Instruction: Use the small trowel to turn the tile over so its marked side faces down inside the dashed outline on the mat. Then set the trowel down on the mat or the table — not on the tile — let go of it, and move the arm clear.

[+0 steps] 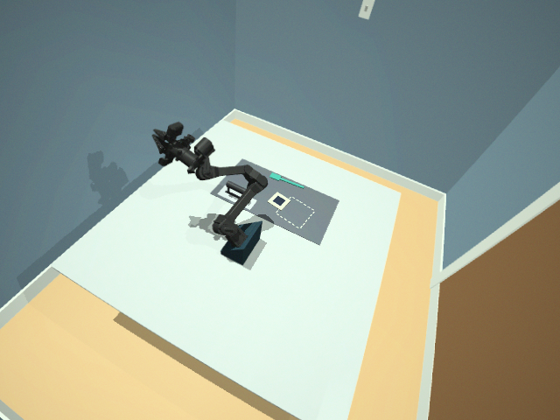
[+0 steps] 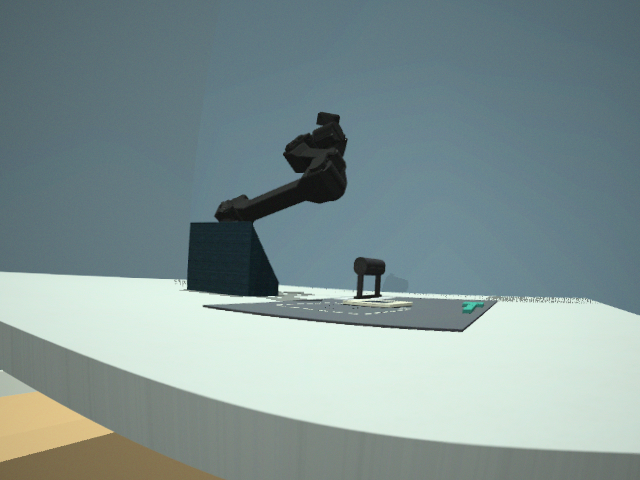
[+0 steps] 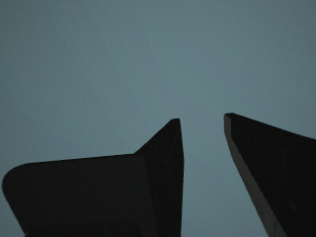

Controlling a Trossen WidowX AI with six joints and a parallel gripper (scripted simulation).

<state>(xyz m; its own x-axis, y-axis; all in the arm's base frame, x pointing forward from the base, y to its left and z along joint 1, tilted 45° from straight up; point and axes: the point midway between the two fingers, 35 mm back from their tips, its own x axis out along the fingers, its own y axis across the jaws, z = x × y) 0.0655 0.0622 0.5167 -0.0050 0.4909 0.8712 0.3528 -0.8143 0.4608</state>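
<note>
The teal trowel (image 1: 285, 180) (image 2: 473, 306) lies flat on the far side of the grey mat (image 1: 323, 226) (image 2: 439, 317). The cream tile (image 1: 278, 199) (image 2: 377, 303) lies on the mat with its dark blue marked side up, just outside one corner of the dashed outline (image 1: 304, 202). My gripper (image 1: 158, 143) (image 2: 293, 155) (image 3: 201, 124) is raised high in the air, far from the mat and past the table's left side, pointing at the wall. Its fingers are drawn close with a narrow gap and nothing between them.
A black stand with a roller (image 1: 233, 187) (image 2: 369, 268) stands on the mat near the arm. The dark blue base block (image 1: 244, 241) (image 2: 227, 258) sits at the mat's near edge. The pale table (image 1: 180, 293) ends at a rim close behind my gripper.
</note>
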